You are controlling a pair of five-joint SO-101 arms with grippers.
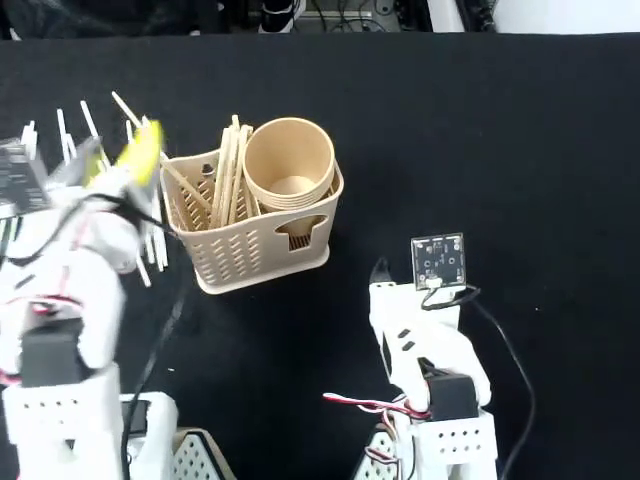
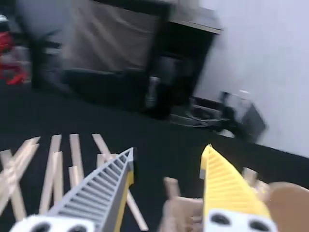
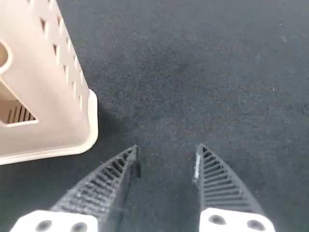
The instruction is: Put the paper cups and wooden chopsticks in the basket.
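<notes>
The left end effector (image 1: 115, 160) appears blurred and hides part of the loose chopsticks (image 1: 88, 116). The picture edge cuts off the basket (image 3: 43, 72) in the wrist views.

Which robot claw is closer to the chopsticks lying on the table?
Left. The left gripper is right beside the loose chopsticks; the right gripper sits past the basket, on its far side from them.

Paper cups (image 1: 289, 162) and chopsticks (image 1: 231, 175) stand in the basket (image 1: 250, 256).
</notes>
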